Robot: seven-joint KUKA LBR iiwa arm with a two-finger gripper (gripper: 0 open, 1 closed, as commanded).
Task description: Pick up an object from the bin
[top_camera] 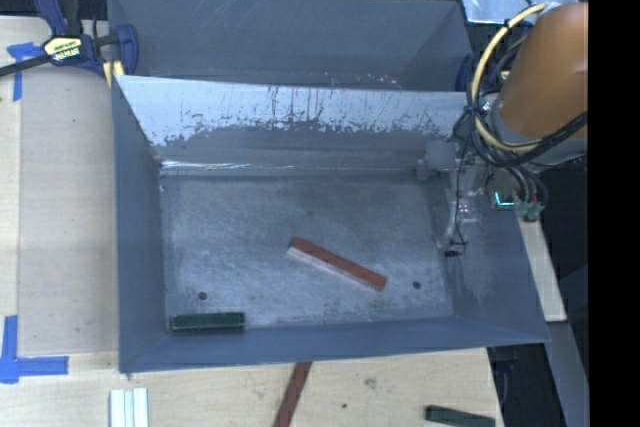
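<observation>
1. One bin (300, 35): grey metal, rectangular, with sloping walls. The far wall is streaked with dark vertical scratches and the flat floor is scuffed and speckled.
2. Two loose things lie on the floor, well apart from each other.
3. One brown bar (337, 264): flat, long and narrow, with a paler band along its lower edge. It lies near the middle of the floor, slanting down from left to right.
4. One green bar (207, 322): dark, short and straight-edged. It lies level in the near left corner, along the foot of the near wall.
5. Two small dark dots mark the floor, one near the green bar and one just right of the brown bar's lower end.
6. One gripper (453, 245): slim, metallic and pointing down. It hangs low by the right wall over bare floor.
7. Whether the gripper is spread or pressed together cannot be told, and nothing shows in it.
8. The brown bar is the nearest thing to the gripper. It lies to the gripper's left and is not touching it.
9. One arm (545, 65): it carries a rounded, smooth orange cover, with looped cables hanging below.
</observation>
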